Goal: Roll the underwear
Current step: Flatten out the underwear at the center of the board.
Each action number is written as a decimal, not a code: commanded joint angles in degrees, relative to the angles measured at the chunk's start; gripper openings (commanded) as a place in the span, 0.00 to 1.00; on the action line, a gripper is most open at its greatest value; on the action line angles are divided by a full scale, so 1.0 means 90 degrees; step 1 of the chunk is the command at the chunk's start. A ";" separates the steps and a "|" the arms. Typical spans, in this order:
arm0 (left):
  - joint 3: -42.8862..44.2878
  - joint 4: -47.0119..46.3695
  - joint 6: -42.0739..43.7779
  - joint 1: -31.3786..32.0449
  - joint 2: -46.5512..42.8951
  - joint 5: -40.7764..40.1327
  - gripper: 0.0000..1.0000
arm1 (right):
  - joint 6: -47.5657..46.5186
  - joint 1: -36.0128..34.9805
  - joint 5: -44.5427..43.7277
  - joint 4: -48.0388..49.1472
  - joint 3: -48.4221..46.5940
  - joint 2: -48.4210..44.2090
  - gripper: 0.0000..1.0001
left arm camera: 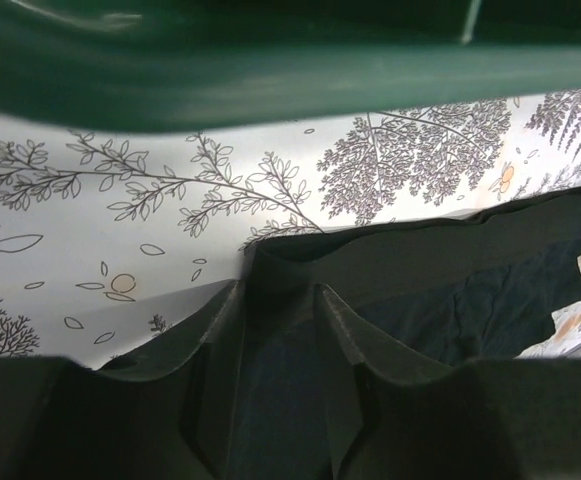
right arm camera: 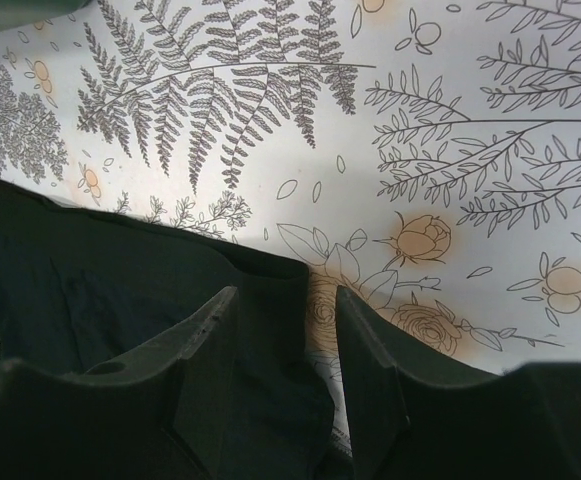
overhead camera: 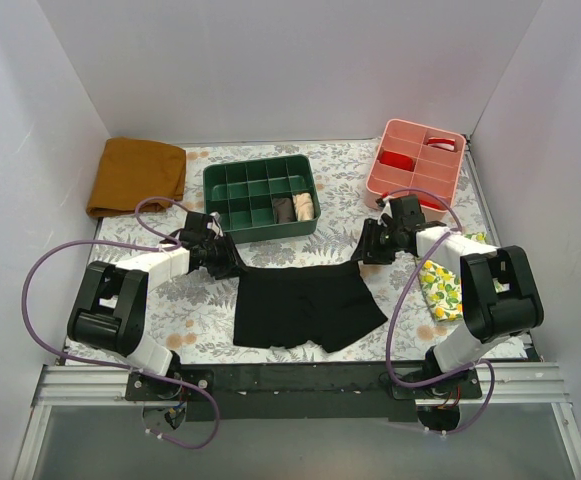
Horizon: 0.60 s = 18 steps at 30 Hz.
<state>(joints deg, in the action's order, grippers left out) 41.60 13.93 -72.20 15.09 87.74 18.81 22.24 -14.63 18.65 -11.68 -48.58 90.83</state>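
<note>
White-and-black jointed left arm (overhead camera: pixel 155 265) and matching right arm (overhead camera: pixel 495 290) each trail a looping lilac cable (overhead camera: pixel 25 292); their dark wedge-shaped fingers (left arm camera: pixel 195 400) seem ridged inside.

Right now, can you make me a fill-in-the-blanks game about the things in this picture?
The underwear is the colour ____. The divided tray just behind it is ____, while the other tray is pink. The lemon-print cloth lies beside the ____ arm. The brown cloth sits in the far ____ corner.
Missing words: black, green, right, left.
</note>
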 commanded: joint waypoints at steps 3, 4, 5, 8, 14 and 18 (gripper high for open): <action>-0.0111 -0.0220 -0.0005 -0.0036 -0.0033 0.0088 0.30 | 0.0029 0.0034 0.0299 0.0164 -0.0062 0.0172 0.51; -0.0150 -0.0249 0.0005 -0.0046 -0.0033 0.0088 0.29 | 0.0048 0.0024 0.0349 0.0223 -0.0013 0.0172 0.51; -0.0169 -0.0278 -0.0005 -0.0046 -0.0033 0.0127 0.29 | 0.0058 0.0024 0.0417 0.0263 0.0065 0.0172 0.51; -0.0199 -0.0357 -0.0014 -0.0036 -0.0003 0.0215 0.20 | 0.0058 0.0024 0.0554 0.0311 0.0095 0.0260 0.47; -0.0150 -0.0376 0.0005 -0.0036 -0.0110 0.0332 0.00 | 0.0000 0.0024 0.0729 0.0604 0.0163 0.0094 0.01; -0.0101 -0.0299 0.0064 -0.0046 -0.0569 0.0303 0.00 | -0.0127 0.0024 0.0867 0.0703 0.0280 -0.0675 0.01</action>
<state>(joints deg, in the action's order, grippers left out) 40.10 11.57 -72.64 15.07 87.44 20.73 22.39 -14.63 23.90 -8.54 -46.94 92.14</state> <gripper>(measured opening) 0.022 0.032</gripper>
